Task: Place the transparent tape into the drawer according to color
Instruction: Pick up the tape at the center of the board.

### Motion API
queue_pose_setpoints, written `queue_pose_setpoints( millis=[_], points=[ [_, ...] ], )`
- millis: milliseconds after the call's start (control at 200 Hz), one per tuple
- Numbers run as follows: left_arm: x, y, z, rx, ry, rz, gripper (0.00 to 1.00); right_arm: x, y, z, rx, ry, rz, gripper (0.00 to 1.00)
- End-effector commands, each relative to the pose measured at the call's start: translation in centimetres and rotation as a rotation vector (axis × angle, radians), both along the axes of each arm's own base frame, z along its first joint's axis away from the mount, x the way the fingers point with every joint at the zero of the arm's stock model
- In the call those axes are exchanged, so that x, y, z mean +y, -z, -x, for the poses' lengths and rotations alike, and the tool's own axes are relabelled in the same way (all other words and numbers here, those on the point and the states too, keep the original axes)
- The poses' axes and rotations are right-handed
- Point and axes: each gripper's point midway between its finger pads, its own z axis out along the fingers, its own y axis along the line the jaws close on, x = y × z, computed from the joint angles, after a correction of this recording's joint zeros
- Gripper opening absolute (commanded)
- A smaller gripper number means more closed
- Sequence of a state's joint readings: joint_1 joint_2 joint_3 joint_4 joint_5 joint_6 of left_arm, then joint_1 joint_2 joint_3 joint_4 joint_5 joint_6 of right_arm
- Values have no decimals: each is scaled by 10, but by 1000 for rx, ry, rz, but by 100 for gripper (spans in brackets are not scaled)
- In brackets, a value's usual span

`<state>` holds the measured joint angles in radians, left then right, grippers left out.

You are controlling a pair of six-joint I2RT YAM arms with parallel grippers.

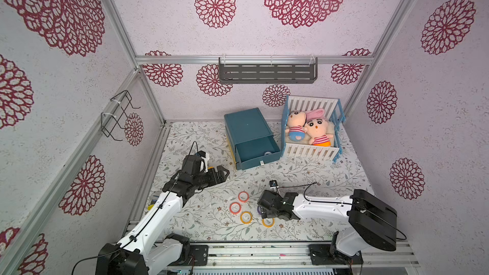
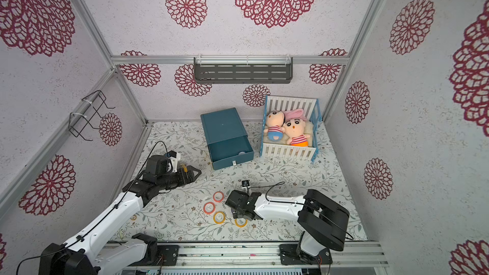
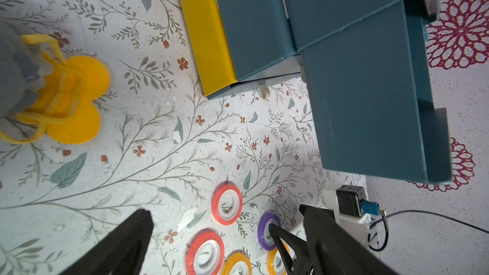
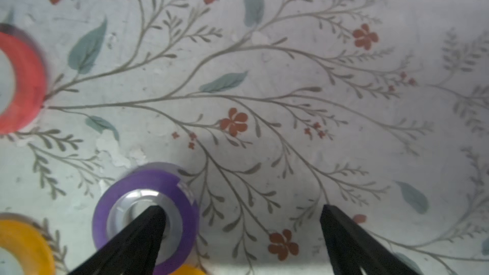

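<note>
- Straddling one side of the purple tape (image 4: 148,178) on the desk (image 1: 304,173), the right jaws stand wide apart and grip nothing; one fingertip (image 4: 150,223) sits in its hole.
- Red-orange tapes (image 1: 239,197) and yellow tapes (image 1: 241,217) crowd just beside.
- Left jaws gape empty near the open drawer (image 1: 254,146); a crib (image 1: 309,152) stands beside it.

On your flowery tabletop (image 1: 304,175) sit a blue drawer box (image 1: 244,125), a toy crib (image 1: 309,152), two red-orange tape rings (image 1: 243,196) (image 1: 235,207), two yellow tape rings (image 1: 246,217) (image 1: 268,222) and, I think, one purple tape ring (image 4: 148,178), half hidden.
</note>
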<state>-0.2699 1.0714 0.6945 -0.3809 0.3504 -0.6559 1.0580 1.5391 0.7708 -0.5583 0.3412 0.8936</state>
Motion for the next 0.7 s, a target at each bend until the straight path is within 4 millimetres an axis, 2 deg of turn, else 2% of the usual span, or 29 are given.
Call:
queue_pose_setpoints(
  millis=[0, 135, 275, 350, 480, 696],
  points=[
    [-1, -6, -3, -31, 1, 10, 97, -44, 2, 7, 21, 70, 110, 99],
    [-1, -7, -3, -32, 3, 10, 97, -66, 3, 8, 41, 104, 121, 98],
    [-1, -7, -4, -32, 3, 10, 97, -75, 1, 5, 74, 94, 96, 96],
    [-1, -6, -4, -34, 4, 8, 97, -74, -6, 0, 78, 74, 85, 96],
    [-1, -6, -4, -35, 3, 9, 97, -61, -17, -7, 99, 19, 28, 94],
    [-1, -5, -3, -32, 3, 8, 97, -52, -24, -14, 134, -11, -42, 88]
  ],
)
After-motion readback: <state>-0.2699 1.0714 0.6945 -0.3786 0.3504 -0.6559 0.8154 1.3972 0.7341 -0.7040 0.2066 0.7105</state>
